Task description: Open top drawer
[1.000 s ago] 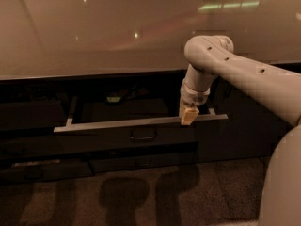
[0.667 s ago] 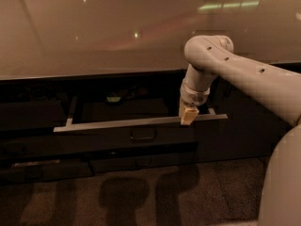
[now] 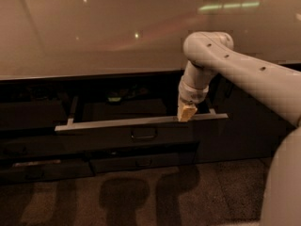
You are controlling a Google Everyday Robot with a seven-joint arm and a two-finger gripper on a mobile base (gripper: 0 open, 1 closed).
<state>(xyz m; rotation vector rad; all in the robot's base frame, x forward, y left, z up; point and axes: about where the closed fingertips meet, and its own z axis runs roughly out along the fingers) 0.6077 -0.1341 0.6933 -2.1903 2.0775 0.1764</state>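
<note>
While my claw (image 3: 186, 112) rests on the front rim of the top drawer (image 3: 94, 134), its grip beyond my telling, that drawer stands pulled out beneath the surface (image 3: 94, 32), so I judge little pulling is left.

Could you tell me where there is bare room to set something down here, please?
The countertop above the top drawer is bare across its visible width. Inside the drawer, room shows between the left rail and the gripper, though a small pale item lies at the back. The rim's right end is crowded by the gripper.
</note>
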